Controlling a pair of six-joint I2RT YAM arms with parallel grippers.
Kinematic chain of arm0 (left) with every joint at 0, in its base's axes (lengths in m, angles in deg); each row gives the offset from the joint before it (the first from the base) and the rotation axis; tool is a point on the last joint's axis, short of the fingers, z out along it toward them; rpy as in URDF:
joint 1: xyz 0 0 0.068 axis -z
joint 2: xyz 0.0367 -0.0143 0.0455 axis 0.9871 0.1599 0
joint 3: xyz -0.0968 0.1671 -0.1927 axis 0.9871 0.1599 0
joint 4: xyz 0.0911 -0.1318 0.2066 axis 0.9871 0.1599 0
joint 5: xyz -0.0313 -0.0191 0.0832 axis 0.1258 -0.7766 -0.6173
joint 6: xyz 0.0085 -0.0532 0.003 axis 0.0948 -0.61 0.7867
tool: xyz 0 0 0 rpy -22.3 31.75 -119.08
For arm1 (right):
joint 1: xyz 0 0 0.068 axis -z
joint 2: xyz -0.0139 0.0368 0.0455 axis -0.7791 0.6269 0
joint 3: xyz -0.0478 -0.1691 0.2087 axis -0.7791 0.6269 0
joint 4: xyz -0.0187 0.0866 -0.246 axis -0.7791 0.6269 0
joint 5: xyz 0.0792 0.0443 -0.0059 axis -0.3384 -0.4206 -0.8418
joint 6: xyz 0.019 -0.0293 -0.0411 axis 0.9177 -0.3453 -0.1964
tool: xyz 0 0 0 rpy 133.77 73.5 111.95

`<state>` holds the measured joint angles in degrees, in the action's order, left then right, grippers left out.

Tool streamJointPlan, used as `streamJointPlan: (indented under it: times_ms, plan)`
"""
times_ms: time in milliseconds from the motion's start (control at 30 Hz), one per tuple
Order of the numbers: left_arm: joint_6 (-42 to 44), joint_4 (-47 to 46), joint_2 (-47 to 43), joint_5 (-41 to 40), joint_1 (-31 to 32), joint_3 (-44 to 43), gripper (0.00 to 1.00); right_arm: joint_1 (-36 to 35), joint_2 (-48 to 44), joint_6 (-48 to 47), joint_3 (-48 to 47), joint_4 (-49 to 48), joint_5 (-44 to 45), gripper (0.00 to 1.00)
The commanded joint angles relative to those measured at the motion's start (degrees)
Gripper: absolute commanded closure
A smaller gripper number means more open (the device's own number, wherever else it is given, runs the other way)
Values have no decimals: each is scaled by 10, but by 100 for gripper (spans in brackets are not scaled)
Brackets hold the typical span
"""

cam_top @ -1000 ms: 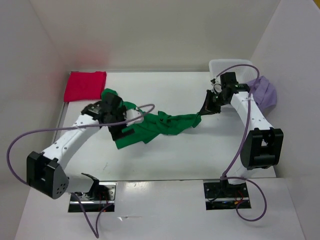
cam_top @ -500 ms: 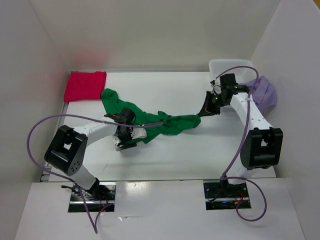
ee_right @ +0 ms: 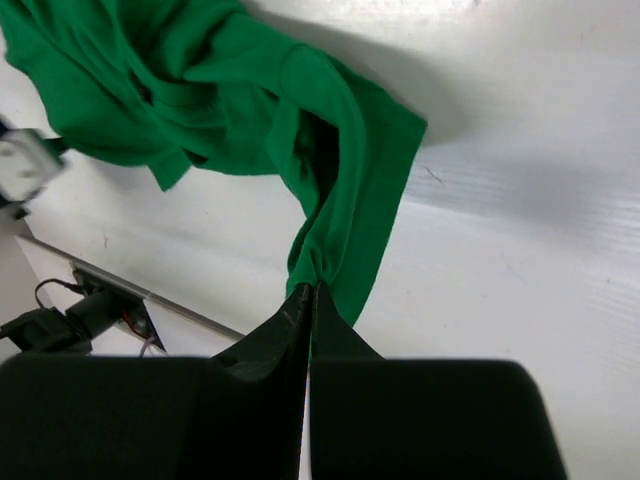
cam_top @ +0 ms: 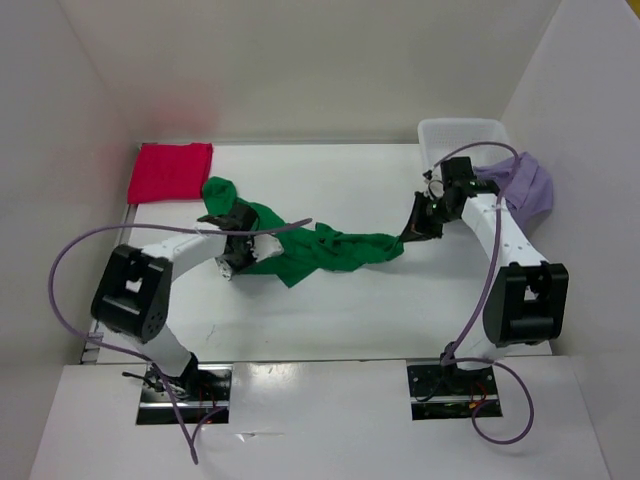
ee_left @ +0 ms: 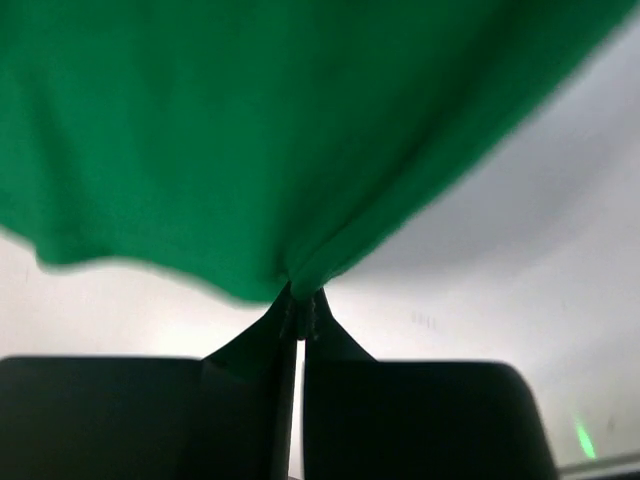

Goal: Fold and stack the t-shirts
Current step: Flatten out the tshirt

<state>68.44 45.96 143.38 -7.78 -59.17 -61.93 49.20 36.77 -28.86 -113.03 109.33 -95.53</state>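
- Table [cam_top: 350, 310]: a bare white strip is seen on the near side of the green t-shirt, running across to the arm bases.
- Left gripper [ee_left: 300, 318]: the jaws are pressed together on a fold at the green t-shirt's near-left edge. Cloth is spread above the fingers.
- Green t-shirt [cam_top: 320, 250]: it is held as a bunched, wrinkled band across mid-table, strung between both grippers.
- Right gripper [ee_right: 308, 295]: the jaws are pinched on the narrow right end of the green t-shirt.
- Red t-shirt [cam_top: 170, 170]: it is laid flat just beyond the green t-shirt's left end, at the table's far-left edge. Contact between the two cannot be told.
- Lavender t-shirt [cam_top: 530, 185]: it is draped over the white basket [cam_top: 460, 127], right of and beyond the green t-shirt's right end.
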Motion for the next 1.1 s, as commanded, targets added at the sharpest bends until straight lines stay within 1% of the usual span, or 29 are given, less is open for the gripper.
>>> streamJointPlan:
  times_ms: [0,33,67,100,133,167,200,233,267,300,333,367,400,433,467,500,533,567,633,667,733,800,900,933,967,1000,1033,1067]
  plan:
    - [-4,65,-117,109,-21,-2,100,5,-71,15,81,25,20,100]
    - [12,110,-172,109,-21,5,100,5,-86,20,109,25,26,100]
    - [38,126,-189,109,-21,5,100,5,-94,28,132,16,21,100]
    - [46,135,-196,116,-29,7,100,5,-70,28,149,-2,10,100]
    - [54,141,-187,123,-36,-10,100,-1,-35,22,131,-2,-11,100]
    - [59,141,-171,143,-60,-86,100,-1,7,0,33,13,-33,100]
    - [59,141,-149,157,-76,-152,100,-1,87,-9,-39,18,-68,100]
    - [49,157,-89,175,-95,-235,100,27,114,-4,-114,13,-156,100]
    - [12,174,-57,231,-142,-332,100,49,134,19,-189,-3,-194,100]
    - [-13,192,0,268,-172,-542,100,71,158,107,-324,-50,-215,100]
    - [-40,214,25,303,-201,-640,100,93,166,151,-381,-71,-210,100]
    - [-66,214,47,341,-248,-723,100,121,171,176,-482,-71,-188,100]
    - [-101,220,64,350,-264,-848,100,129,179,187,-523,-64,-166,100]
    - [-107,233,96,356,-273,-892,100,134,194,180,-553,-27,-153,100]
    - [-107,242,108,356,-281,-921,100,139,194,180,-552,-18,-147,100]
    - [-102,249,116,356,-287,-934,100,139,184,174,-528,-27,-147,100]
    - [-102,249,116,356,-287,-923,100,145,164,164,-499,-27,-147,100]
    - [-102,254,116,356,-287,-911,100,150,153,157,-445,-33,-147,100]
    - [-83,254,116,351,-287,-883,100,162,129,131,-400,-33,-152,100]
    - [-77,259,111,343,-287,-878,100,178,120,123,-357,-33,-160,100]
    - [-62,259,104,326,-297,-866,100,191,91,99,-304,-27,-165,100]
    - [-43,259,98,303,-303,-859,100,191,67,87,-274,-27,-160,100]
    - [-12,265,57,279,-303,-807,100,191,11,82,-202,-32,-160,100]
    - [18,258,42,263,-303,-774,100,191,-4,76,-155,-32,-160,100]
    - [32,230,-4,247,-303,-678,100,191,-36,76,-128,-39,-155,100]
    - [44,207,-32,227,-286,-613,100,191,-52,76,-100,-39,-155,100]
    - [75,183,-62,185,-277,-543,100,185,-66,70,-42,-39,-150,100]
    - [92,140,-120,162,-268,-402,100,179,-93,65,-14,-39,-150,100]
